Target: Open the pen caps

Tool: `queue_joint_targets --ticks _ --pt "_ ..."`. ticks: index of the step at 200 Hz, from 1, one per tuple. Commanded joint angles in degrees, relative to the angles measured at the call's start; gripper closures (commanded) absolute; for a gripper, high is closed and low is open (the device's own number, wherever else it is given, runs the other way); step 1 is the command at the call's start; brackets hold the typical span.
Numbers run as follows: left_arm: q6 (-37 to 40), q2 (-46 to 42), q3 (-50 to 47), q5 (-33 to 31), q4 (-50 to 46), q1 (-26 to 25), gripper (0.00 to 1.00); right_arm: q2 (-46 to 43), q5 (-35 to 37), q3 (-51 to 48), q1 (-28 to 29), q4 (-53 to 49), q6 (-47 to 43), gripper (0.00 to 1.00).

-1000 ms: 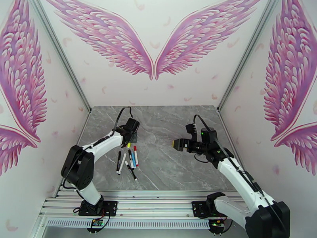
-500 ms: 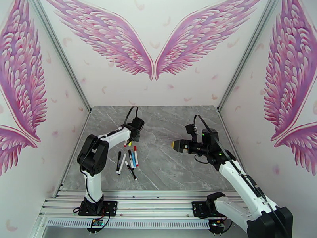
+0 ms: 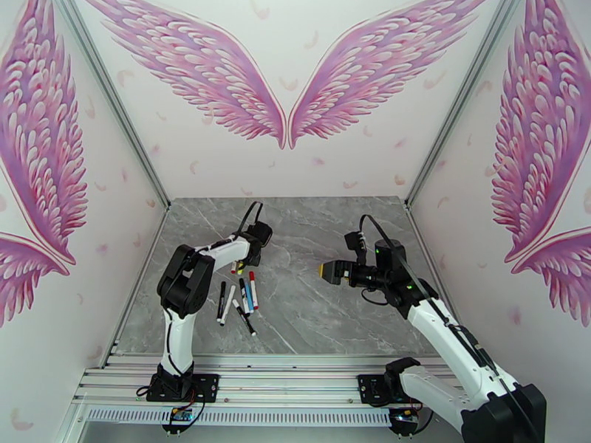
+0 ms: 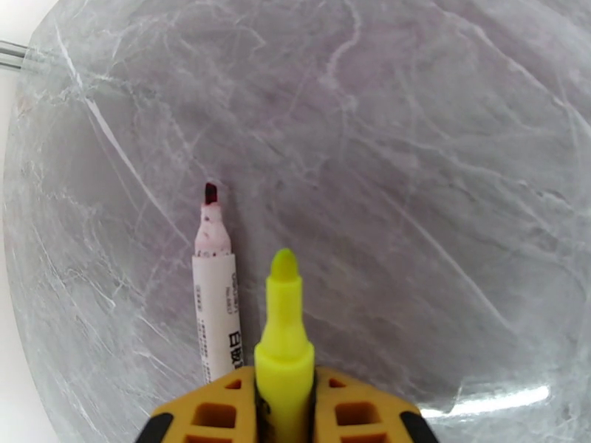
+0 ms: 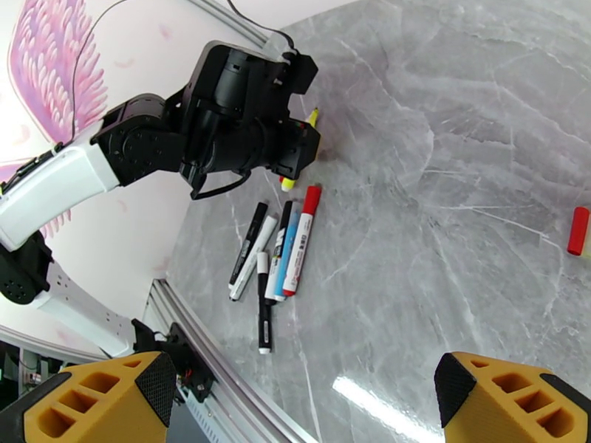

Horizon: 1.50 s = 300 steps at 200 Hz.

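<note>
Nearest to the arm bases, we saw a group of pens (image 3: 238, 300) lying on the grey marble table (image 3: 318, 319), left of the middle, close side by side and partly crossing. In the right wrist view one of them, the red-capped pen (image 5: 299, 245), had its cap on at the far end. A blue pen (image 5: 289, 249) lay touching it on its left.

A little farther and to the right, the right gripper (image 3: 330, 271) hung above the table. Its fingers (image 5: 103, 396) were spread wide, with nothing between them. At the right border of the same wrist view, a loose red cap (image 5: 578, 230) lay on the table, well apart from the pens.

Just beyond the group, the left gripper (image 4: 284, 382) was low over the table and pinched the yellow highlighter (image 4: 284, 319) by its barrel. The tip of the highlighter was bare and pointed to the far side. Just left of the highlighter a white pen (image 4: 216, 297) lay on the table, also without a cap, its red tip pointing far.
</note>
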Motion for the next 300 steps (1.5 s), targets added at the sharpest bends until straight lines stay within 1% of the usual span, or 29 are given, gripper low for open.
queue_joint_targets --ticks 1,118,162,198,217,236,264,287,300 --pt "0.22 1.60 2.40 -2.23 -1.01 0.04 0.98 -0.50 1.00 -0.81 0.70 -0.55 0.56 0.01" --pt "0.26 3.16 4.87 -2.19 -2.56 0.06 0.76 0.17 1.96 -0.34 1.89 -0.87 0.91 0.01" --pt "0.02 2.88 5.33 -1.66 -3.30 0.05 0.72 0.20 1.96 0.08 2.13 -0.92 0.94 0.01" --pt "-0.40 1.96 5.30 -1.57 -3.64 -0.10 0.72 0.21 2.05 0.28 2.24 -1.13 0.85 0.01" --pt "-1.12 -0.86 4.68 -0.61 -3.88 -0.42 0.72 0.30 1.92 0.58 2.52 -1.31 0.68 0.01" --pt "-2.69 -5.85 2.68 1.55 -3.99 -0.64 0.72 0.47 2.90 0.96 3.70 -2.13 0.07 0.01" --pt "-6.19 -14.80 -3.51 5.12 -3.76 -0.61 0.72 0.71 7.45 1.41 8.26 -3.65 -0.91 0.01" --pt "-9.43 -22.00 -9.42 7.28 -4.94 -0.37 0.68 1.12 10.29 1.33 12.10 -3.32 -0.61 0.01" --pt "-11.61 -26.13 -14.86 8.65 -4.99 0.27 0.68 1.54 11.79 1.28 14.61 -2.71 -0.23 0.01"
